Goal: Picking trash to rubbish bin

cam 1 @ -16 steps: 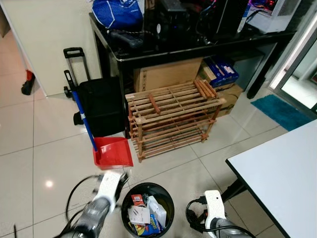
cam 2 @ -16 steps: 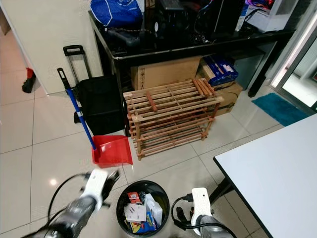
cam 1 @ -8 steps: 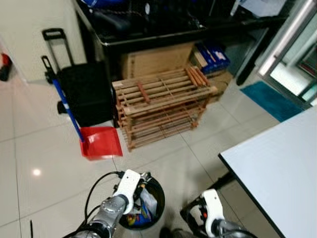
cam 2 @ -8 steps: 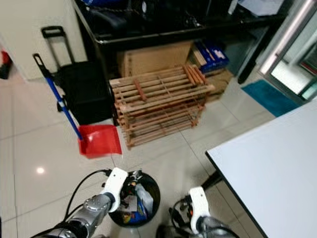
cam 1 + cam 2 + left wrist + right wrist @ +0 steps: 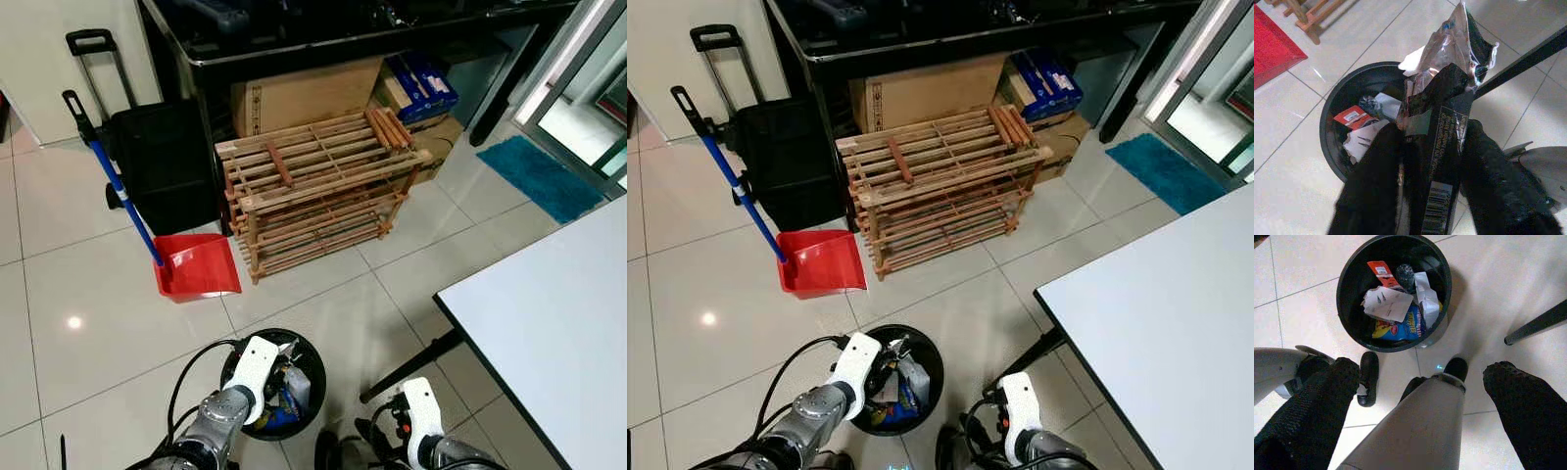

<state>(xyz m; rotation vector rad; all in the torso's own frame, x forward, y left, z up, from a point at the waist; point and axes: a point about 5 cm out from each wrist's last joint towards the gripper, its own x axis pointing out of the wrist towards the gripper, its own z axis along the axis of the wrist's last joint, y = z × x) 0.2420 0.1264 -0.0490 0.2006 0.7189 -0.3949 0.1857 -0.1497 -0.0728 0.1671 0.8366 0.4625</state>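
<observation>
The wrapper (image 5: 1437, 147), a crumpled black foil packet with a barcode near its lower end and a torn silvery mouth at the far end, was pinched between the two fingers of the left gripper (image 5: 1432, 161). It looked feather-light, thin and limp, the sort of thing that folds and rustles, a little slick on its printed face; I judged that a hold across the middle of its flat body, as it had, was the sensible place, since the torn top would just crumple or tear. Its long axis ran along the fingers, torn end pointing away from the wrist and out past the fingertips, barcode end back toward the palm.

Just beyond and below the gripper sat the rubbish bin (image 5: 1334, 120), round and black, already holding cards, paper and a bright snack packet (image 5: 1406, 326). The wrapper hung over its rim, so a release looked likely to land it inside.

The right gripper (image 5: 1430, 396) hung lower beside the bin, fingers spread and holding nothing, over the pale floor tiles (image 5: 323, 294).
</observation>
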